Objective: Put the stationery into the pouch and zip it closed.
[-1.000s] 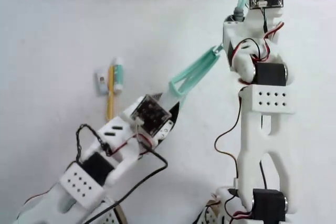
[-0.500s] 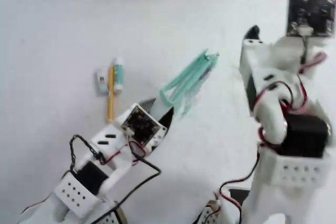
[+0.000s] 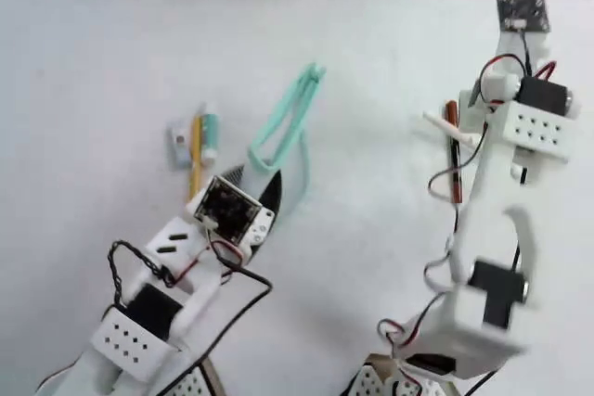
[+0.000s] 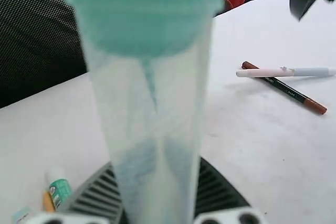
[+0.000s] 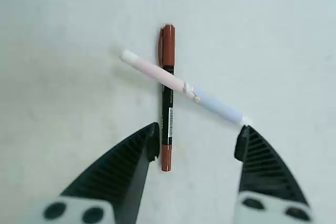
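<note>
My left jaws gripped the teal pouch (image 4: 152, 77); my right jaws stood wide above the brown pen (image 5: 167, 119), print unreadable.

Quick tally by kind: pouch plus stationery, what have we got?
Pouch: 1
Pens: 2, brown pen and pastel pen
Yellow pencil: 1
Green-and-white tube: 1
Small white block: 1
Total: 6

Translucent mint-green soft plastic pouch (image 4: 152, 129), glossy brown plastic pen (image 5: 166, 108), smooth matt white surface (image 3: 111, 44), ribbed black plastic right gripper (image 5: 198, 135).
</note>
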